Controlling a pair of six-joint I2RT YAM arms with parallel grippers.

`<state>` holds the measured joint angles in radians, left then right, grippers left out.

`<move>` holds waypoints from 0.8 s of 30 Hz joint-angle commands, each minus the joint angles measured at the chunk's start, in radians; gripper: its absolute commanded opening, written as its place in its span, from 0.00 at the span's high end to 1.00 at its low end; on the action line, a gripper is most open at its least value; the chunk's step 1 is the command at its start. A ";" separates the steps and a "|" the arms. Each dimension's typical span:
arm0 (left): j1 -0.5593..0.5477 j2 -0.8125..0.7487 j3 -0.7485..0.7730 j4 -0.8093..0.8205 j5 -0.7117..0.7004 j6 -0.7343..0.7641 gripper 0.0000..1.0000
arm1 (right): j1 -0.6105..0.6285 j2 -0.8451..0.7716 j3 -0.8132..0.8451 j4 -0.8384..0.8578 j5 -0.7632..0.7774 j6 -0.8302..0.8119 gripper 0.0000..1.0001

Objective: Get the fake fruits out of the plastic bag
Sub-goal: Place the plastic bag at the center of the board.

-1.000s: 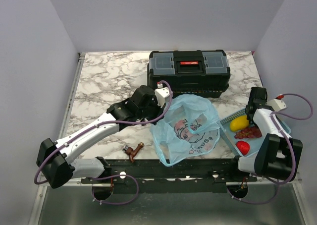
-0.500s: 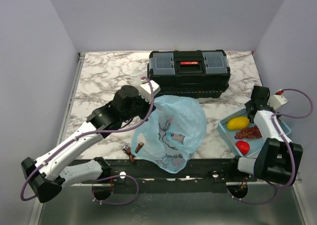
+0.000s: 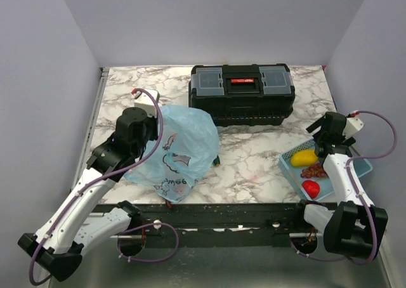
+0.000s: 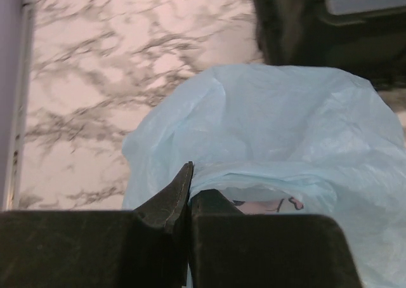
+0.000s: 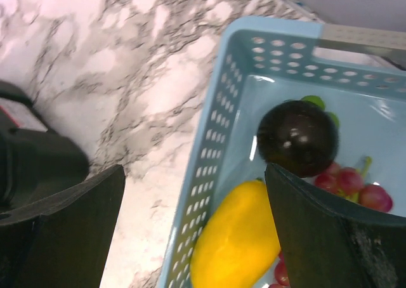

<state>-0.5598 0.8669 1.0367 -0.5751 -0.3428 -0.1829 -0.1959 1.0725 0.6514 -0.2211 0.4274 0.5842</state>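
Since a second ago the left arm has dragged the plastic bag (image 3: 181, 145) from mid-table to the left side. From above, the yellow fruit (image 3: 304, 157) and grapes (image 3: 317, 171) lie in the basket (image 3: 287, 167) at right. Left wrist: the left gripper (image 4: 189, 174) is pinched tight on a fold of bag. Right wrist: the right gripper (image 5: 193, 167) is spread wide and holds nothing, above the dark fruit (image 5: 297, 137). The task looks nearly done, though the bag's inside is hidden.

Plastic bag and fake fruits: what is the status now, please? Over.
Left claw shut on plastic bag. Right claw open over basket. Yellow fruit, dark fruit, grapes in basket. Black toolbox close behind bag.
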 commanded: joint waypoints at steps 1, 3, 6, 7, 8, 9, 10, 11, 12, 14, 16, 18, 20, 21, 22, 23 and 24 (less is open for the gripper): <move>0.093 0.034 0.023 -0.045 -0.281 -0.152 1.00 | 0.055 0.031 -0.006 0.044 -0.065 -0.041 0.06; 0.121 0.042 0.015 -0.038 -0.316 -0.201 1.00 | 0.072 0.059 0.020 0.014 -0.082 -0.037 0.06; 0.159 0.047 -0.013 -0.026 -0.330 -0.301 1.00 | 0.134 0.066 0.054 -0.048 -0.096 -0.026 0.06; 0.176 0.047 -0.024 -0.022 -0.328 -0.331 1.00 | 0.155 0.054 0.060 -0.060 -0.103 -0.024 0.06; 0.191 0.049 -0.033 -0.017 -0.328 -0.356 1.00 | 0.176 0.040 0.063 -0.069 -0.125 -0.020 0.05; 0.204 0.047 -0.044 -0.008 -0.329 -0.378 1.00 | 0.192 0.028 0.066 -0.076 -0.153 -0.015 0.05; 0.216 0.048 -0.053 -0.002 -0.330 -0.393 1.00 | 0.215 0.016 0.071 -0.085 -0.187 -0.009 0.05; 0.222 0.048 -0.063 0.002 -0.338 -0.413 1.00 | 0.241 0.009 0.079 -0.102 -0.210 0.001 0.05; 0.229 0.051 -0.072 -0.005 -0.361 -0.440 1.00 | 0.268 -0.001 0.085 -0.117 -0.233 0.016 0.05; 0.239 0.068 -0.069 -0.059 -0.410 -0.526 0.95 | 0.326 -0.011 0.099 -0.136 -0.283 0.041 0.04; 0.243 0.089 -0.050 -0.145 -0.455 -0.627 0.77 | 0.389 -0.021 0.110 -0.152 -0.305 0.070 0.04; 0.245 0.102 -0.033 -0.172 -0.462 -0.635 0.55 | 0.458 -0.037 0.119 -0.158 -0.310 0.088 0.03; 0.245 0.103 -0.008 -0.192 -0.450 -0.617 0.34 | 0.516 -0.047 0.138 -0.177 -0.299 0.098 0.03; 0.245 0.095 0.005 -0.198 -0.441 -0.604 0.28 | 0.536 -0.050 0.154 -0.191 -0.296 0.100 0.03; 0.245 0.084 0.014 -0.198 -0.426 -0.589 0.21 | 0.548 -0.050 0.169 -0.211 -0.297 0.101 0.02; 0.245 0.065 0.024 -0.194 -0.410 -0.575 0.18 | 0.557 -0.053 0.185 -0.227 -0.306 0.097 0.02; 0.245 0.046 0.032 -0.191 -0.397 -0.559 0.13 | 0.559 -0.057 0.201 -0.248 -0.312 0.091 0.02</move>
<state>-0.3206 0.9756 0.9993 -0.7296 -0.7410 -0.7509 0.3386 1.0378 0.7795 -0.3737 0.1509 0.6582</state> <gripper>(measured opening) 0.767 0.974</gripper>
